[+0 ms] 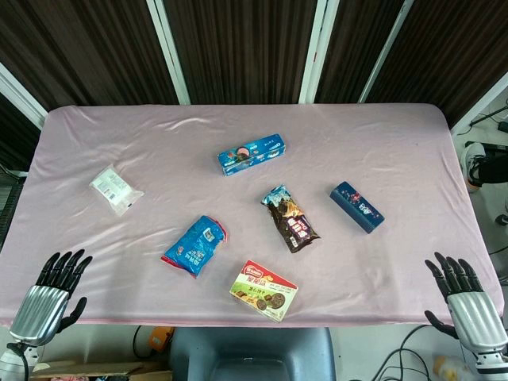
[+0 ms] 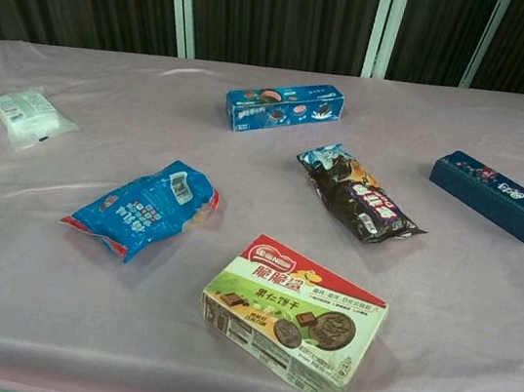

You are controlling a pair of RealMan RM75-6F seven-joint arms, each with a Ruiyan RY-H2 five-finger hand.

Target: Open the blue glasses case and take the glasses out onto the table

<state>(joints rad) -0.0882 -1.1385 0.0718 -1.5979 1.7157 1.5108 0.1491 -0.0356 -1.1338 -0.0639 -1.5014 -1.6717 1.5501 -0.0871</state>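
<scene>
The blue glasses case [image 1: 357, 206] is a long dark blue box lying closed on the pink tablecloth at the right; the chest view shows the case [image 2: 494, 195] at its right edge. My left hand [image 1: 49, 294] hangs off the table's front left corner, fingers spread, holding nothing. Off the front right corner my right hand [image 1: 464, 295] is likewise spread and holds nothing, well short of the case. Neither hand appears in the chest view. The glasses are not visible.
On the cloth lie a blue cookie box [image 1: 252, 154], a dark snack bag [image 1: 290, 218], a blue packet [image 1: 195, 245], a green-and-red biscuit box [image 1: 263, 290] near the front edge, and a white packet [image 1: 115, 189] at the left.
</scene>
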